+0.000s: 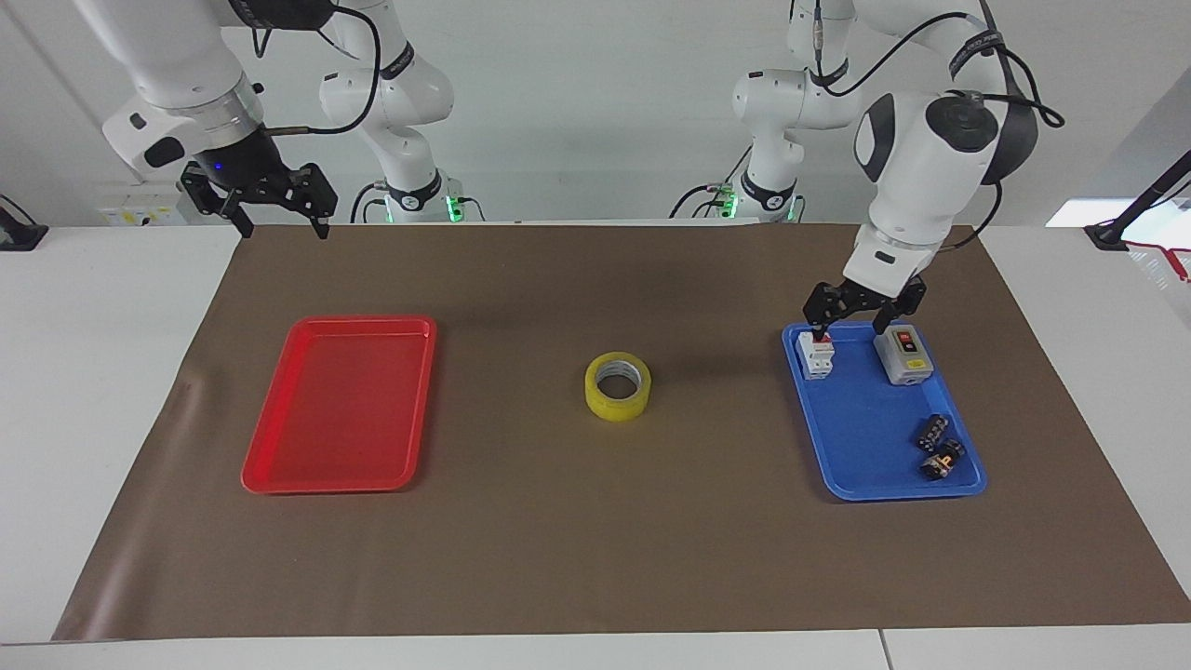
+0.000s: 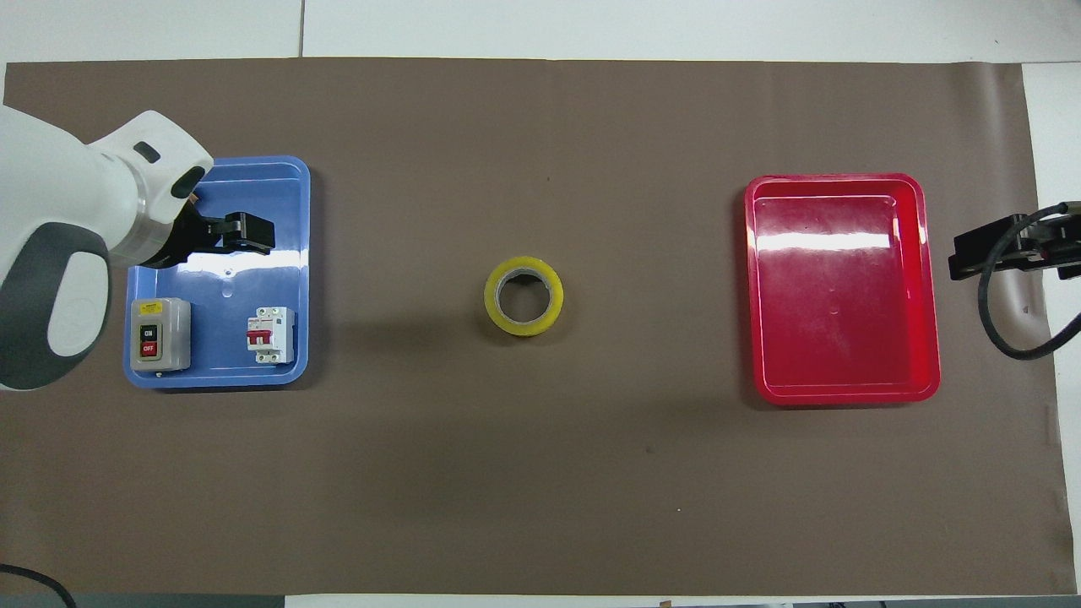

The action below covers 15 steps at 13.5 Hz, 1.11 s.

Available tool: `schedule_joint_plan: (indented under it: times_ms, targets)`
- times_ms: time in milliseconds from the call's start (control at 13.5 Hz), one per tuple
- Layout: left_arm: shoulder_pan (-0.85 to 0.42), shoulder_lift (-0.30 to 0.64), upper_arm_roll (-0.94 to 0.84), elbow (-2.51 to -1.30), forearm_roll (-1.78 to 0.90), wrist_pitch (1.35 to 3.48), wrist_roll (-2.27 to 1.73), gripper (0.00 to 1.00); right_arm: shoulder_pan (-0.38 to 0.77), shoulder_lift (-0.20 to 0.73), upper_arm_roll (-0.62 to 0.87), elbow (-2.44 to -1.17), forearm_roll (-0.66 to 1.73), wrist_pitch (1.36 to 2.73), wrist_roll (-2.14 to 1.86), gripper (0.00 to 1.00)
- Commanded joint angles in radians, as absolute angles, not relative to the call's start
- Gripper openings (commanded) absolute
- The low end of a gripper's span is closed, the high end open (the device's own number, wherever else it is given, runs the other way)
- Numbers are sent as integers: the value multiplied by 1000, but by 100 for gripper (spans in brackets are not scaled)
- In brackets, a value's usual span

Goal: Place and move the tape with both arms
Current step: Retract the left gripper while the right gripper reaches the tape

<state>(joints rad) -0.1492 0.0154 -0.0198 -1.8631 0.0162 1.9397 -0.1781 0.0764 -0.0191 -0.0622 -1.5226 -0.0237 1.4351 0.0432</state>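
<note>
The yellow tape roll [image 1: 618,385] lies flat on the brown mat at the middle of the table, hole up, and it also shows in the overhead view [image 2: 524,295]. Nothing touches it. My left gripper [image 1: 851,328] is open and empty, raised over the blue tray [image 1: 865,470]; it also shows in the overhead view [image 2: 252,234]. My right gripper [image 1: 284,226] is open and empty, and it waits raised over the mat at the right arm's end [image 2: 971,253].
A red tray [image 1: 340,400] [image 2: 844,295], with nothing in it, lies toward the right arm's end. The blue tray [image 2: 279,194] holds a white circuit breaker [image 1: 817,354] [image 2: 270,335], a grey switch box [image 1: 903,354] [image 2: 160,335] and small dark parts [image 1: 940,447].
</note>
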Motion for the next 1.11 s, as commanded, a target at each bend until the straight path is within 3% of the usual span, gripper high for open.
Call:
schedule_joint_plan:
  times_ms: [0, 371, 594, 1039]
  targets:
    - [-109, 11, -21, -1826, -15, 1887, -106, 100, 75, -32, -60, -1540, -9, 1437, 21, 100]
    - [-74, 51, -17, -1714, -17, 1821, -91, 100, 66, -31, -58, -1539, -9, 1437, 11, 100]
    - [-51, 70, -17, -1665, -15, 1764, -86, 100, 124, -57, -40, -1641, 3, 1575, 41, 100]
    - [-29, 60, -17, -1641, -15, 1672, -52, 100, 383, 144, -37, -1670, 32, 1846, 139, 100]
